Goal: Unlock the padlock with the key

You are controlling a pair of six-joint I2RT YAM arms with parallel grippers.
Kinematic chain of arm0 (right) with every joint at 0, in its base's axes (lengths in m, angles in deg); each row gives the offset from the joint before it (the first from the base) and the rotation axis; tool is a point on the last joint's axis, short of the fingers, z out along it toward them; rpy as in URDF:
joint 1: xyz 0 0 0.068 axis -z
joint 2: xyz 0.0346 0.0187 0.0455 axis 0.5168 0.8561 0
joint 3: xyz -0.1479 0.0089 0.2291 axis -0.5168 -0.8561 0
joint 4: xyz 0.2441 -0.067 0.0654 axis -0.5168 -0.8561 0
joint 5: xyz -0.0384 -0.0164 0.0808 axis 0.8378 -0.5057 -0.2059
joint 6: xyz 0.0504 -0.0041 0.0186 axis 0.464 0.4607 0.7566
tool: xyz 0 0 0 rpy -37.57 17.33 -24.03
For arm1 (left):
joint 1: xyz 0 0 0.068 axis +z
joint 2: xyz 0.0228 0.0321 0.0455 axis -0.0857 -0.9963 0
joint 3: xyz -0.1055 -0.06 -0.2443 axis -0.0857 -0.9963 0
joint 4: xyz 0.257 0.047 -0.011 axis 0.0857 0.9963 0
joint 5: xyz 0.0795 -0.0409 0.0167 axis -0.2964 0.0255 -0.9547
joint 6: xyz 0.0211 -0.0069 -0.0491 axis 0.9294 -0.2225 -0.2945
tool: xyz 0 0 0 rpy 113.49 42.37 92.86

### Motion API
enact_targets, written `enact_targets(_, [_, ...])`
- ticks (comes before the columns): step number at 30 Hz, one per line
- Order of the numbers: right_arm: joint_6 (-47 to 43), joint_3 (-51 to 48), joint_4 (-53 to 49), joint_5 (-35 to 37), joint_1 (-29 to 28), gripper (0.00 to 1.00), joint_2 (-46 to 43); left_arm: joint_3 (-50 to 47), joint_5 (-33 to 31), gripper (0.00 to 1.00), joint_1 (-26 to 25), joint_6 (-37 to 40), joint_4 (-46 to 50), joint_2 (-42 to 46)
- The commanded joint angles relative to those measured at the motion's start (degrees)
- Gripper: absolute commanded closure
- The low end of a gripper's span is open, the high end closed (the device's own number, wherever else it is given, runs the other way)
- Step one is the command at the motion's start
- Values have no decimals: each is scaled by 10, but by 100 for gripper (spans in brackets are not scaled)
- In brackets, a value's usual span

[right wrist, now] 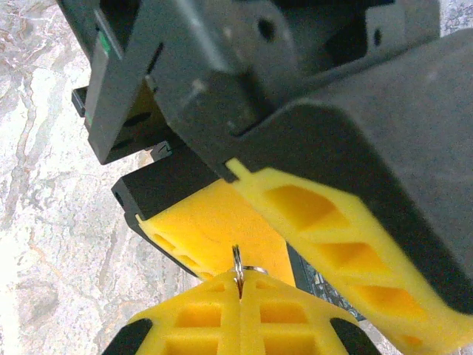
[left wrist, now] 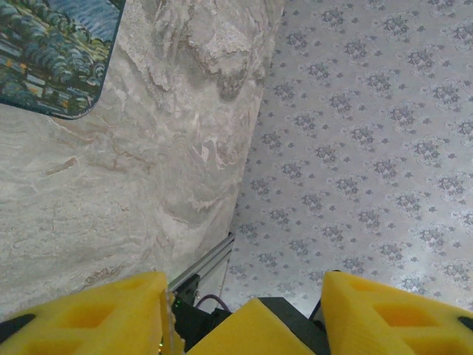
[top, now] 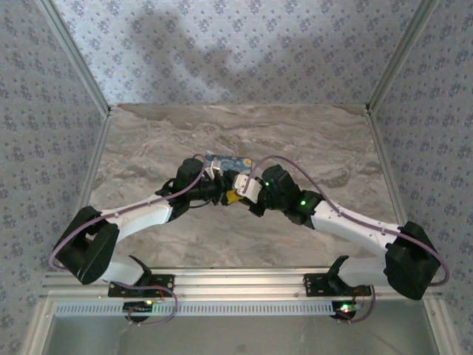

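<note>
Floral walls (top: 222, 52) are enclosing the marbled desk (top: 310, 229). At its middle, the right end effector (right wrist: 239, 296) is pinching a key ring (right wrist: 238, 259); the left end effector (left wrist: 245, 279) is standing spread around it.

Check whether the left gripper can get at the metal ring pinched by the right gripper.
Probably yes: the metal ring pokes out of the right gripper's shut fingertips, and the left gripper's open fingers appear to flank it closely, nothing between.
</note>
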Motion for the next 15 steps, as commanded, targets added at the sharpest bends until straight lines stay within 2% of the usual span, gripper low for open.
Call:
enact_targets(1, [11, -5, 8, 9, 3, 100, -4, -7, -6, 48, -5, -4, -24, -1])
enact_targets(8, [12, -5, 11, 13, 3, 100, -4, -9, -7, 64, -5, -2, -24, -2])
enact_targets(15, [12, -7, 10, 14, 4, 100, -10, -9, -12, 86, -5, 6, -14, -1])
